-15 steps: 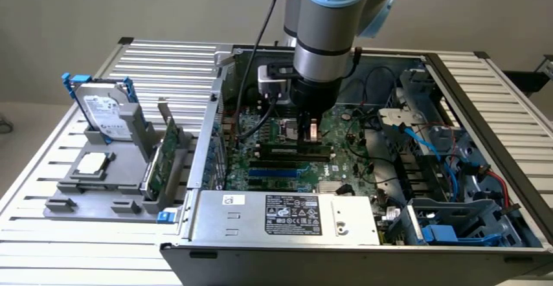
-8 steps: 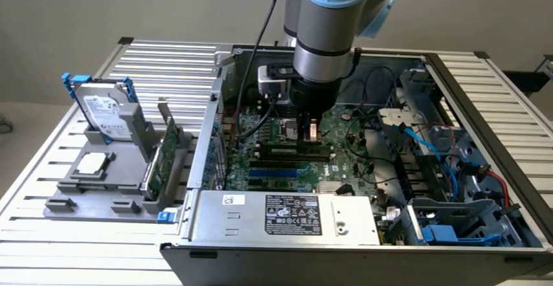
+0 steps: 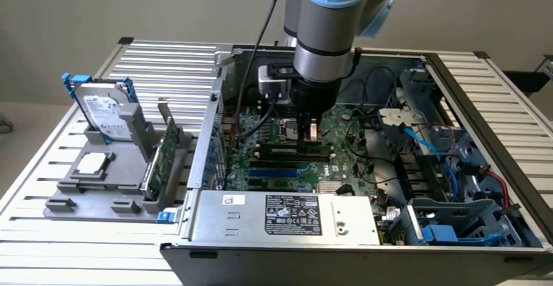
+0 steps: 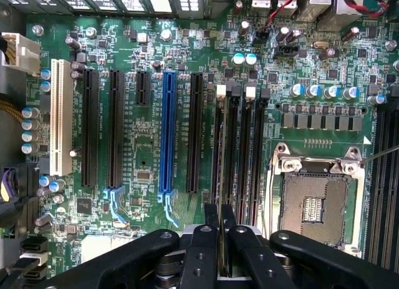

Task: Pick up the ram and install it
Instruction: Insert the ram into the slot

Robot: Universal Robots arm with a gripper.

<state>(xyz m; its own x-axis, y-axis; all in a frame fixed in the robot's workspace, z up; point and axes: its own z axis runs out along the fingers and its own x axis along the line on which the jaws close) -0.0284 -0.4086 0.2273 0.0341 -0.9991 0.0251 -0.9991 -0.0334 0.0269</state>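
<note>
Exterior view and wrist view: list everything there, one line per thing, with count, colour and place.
table: one, silver slatted, under everything
computer case: one, grey, open, on the table
motherboard: one, green, inside the case
blue slot: one, blue, between black slots on the motherboard
white slot: one, white, at the end of the slot row
processor socket: one, silver-framed, beside the memory slots
holder: one, grey, exterior view's left of the case
hard drive: one, silver with blue rails, upright in the holder
expansion card: one, green, upright in the holder
processor chip: one, silver, flat on the holder
ram: one, dark, at the memory slots
arm: one, silver and blue, above the case
fingers: two, black, closed on the ram
</note>
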